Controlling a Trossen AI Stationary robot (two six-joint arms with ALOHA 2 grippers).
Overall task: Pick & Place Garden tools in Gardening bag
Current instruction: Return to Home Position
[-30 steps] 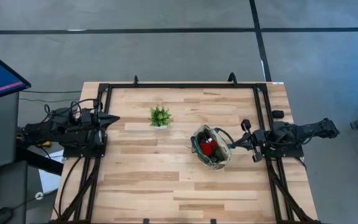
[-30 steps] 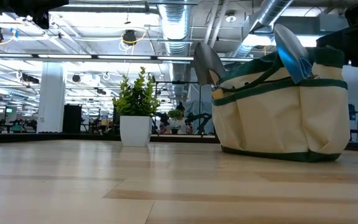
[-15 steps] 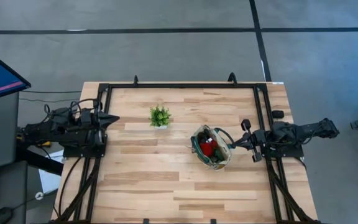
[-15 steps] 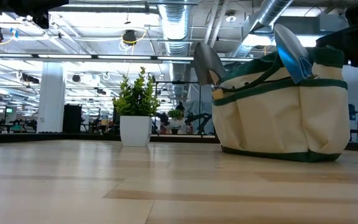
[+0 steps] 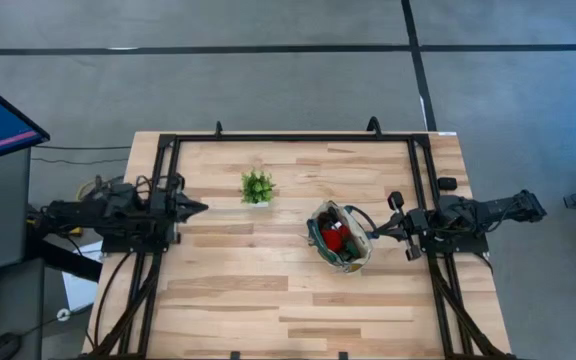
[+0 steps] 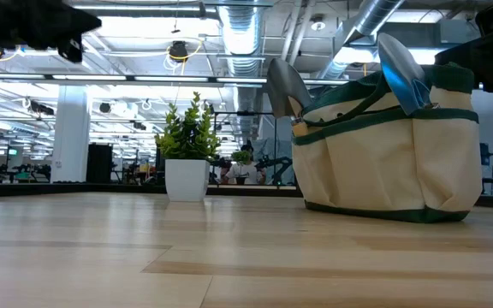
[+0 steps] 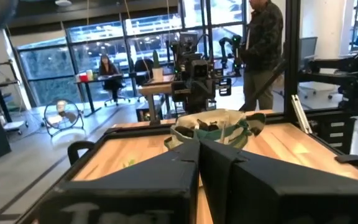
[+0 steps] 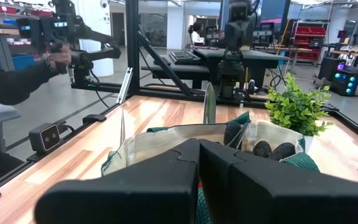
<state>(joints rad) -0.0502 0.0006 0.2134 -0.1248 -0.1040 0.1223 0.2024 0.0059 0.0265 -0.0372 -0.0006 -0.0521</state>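
Observation:
The beige gardening bag (image 5: pixel 340 238) with green trim stands on its base right of the table's middle; it also shows in the low view (image 6: pixel 388 154). Garden tools stick up out of it: a red-and-black piece (image 5: pixel 334 238), two silver trowel blades (image 6: pixel 288 85) (image 6: pixel 400 58), and dark handles (image 8: pixel 269 149). My right gripper (image 5: pixel 373 232) is shut and empty, just right of the bag's top, with the bag right before its fingers (image 8: pixel 199 148). My left gripper (image 5: pixel 200 208) is shut and empty near the table's left edge, pointing toward the bag (image 7: pixel 216 127).
A small green potted plant (image 5: pixel 258 187) stands on the table left of and beyond the bag, between the two grippers. A black frame (image 5: pixel 293 137) runs along the table's far, left and right edges. A person (image 7: pixel 263 43) stands beyond the table's right side.
My left gripper has gone toward the table's right edge and a little toward its near edge, and stays shut. The bag and my right gripper have kept still.

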